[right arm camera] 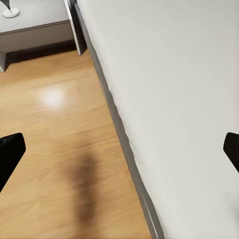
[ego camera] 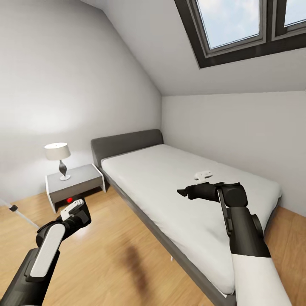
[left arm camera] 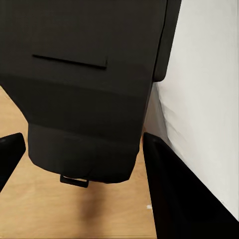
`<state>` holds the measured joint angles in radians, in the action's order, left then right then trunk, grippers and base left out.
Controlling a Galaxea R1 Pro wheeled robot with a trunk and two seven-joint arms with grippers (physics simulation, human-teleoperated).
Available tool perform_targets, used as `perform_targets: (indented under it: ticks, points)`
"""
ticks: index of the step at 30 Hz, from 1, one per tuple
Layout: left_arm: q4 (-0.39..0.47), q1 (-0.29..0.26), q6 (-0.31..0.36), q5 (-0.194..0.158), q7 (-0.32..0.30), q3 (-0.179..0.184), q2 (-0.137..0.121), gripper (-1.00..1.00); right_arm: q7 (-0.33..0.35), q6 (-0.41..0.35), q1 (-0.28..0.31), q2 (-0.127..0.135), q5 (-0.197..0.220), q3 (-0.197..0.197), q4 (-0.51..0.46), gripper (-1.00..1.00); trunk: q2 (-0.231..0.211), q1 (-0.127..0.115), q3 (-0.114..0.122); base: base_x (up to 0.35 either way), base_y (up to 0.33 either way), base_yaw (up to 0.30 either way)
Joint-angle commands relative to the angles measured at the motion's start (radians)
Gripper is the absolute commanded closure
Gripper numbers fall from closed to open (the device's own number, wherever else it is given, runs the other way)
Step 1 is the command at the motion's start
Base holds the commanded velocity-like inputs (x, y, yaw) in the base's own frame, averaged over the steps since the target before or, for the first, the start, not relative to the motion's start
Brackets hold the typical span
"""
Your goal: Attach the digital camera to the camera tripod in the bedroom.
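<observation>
One step is done: your left pincer (ego camera: 73,207) grips the digital camera (left arm camera: 84,94) at lower left, your right pincer (ego camera: 182,192) hangs wide, and the camera tripod (ego camera: 15,210), at the left edge, awaits mounting.

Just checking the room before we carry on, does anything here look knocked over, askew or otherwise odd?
Nothing stands out. The bed is flat and tidy, the lamp stands upright on the nightstand, and the wood floor shows no spill. The digital camera sits between the left gripper's fingers; the right gripper is open and empty.
</observation>
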<state>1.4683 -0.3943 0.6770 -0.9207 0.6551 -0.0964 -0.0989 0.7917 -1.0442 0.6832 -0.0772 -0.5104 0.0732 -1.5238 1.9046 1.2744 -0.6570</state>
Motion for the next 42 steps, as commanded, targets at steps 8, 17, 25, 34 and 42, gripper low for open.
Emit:
perform_targets:
  ticks: [8, 17, 25, 34, 42]
  points:
    - [0.001, 0.000, 0.001, -0.003, 0.006, 0.038, 0.004, 1.00, 0.010, -0.003, 0.001, -0.001, -0.012, 0.002, -0.001, -1.00, 0.001, 0.000, -0.001, 0.000, 0.000, 0.000]
    - [0.000, -0.001, 0.001, -0.002, 0.004, 0.043, 0.003, 1.00, 0.010, -0.003, 0.001, -0.001, -0.017, 0.002, -0.001, -1.00, -0.062, -0.035, 0.027, 0.000, 0.000, 0.000]
    - [-0.002, -0.001, 0.001, -0.010, 0.003, 0.039, 0.002, 1.00, 0.009, -0.003, 0.001, -0.001, -0.021, 0.001, -0.001, -1.00, -0.118, -0.065, 0.052, 0.000, 0.000, 0.000]
    - [-0.006, -0.001, 0.001, -0.014, -0.003, 0.037, 0.000, 1.00, 0.007, -0.003, 0.001, -0.001, -0.021, 0.002, 0.000, -1.00, -0.181, -0.100, 0.080, 0.000, 0.000, 0.099]
    - [-0.008, 0.000, 0.001, -0.014, -0.004, 0.037, -0.001, 1.00, 0.005, -0.003, 0.001, -0.002, -0.022, 0.001, 0.000, -1.00, -0.237, -0.130, 0.105, 0.000, 0.000, 0.255]
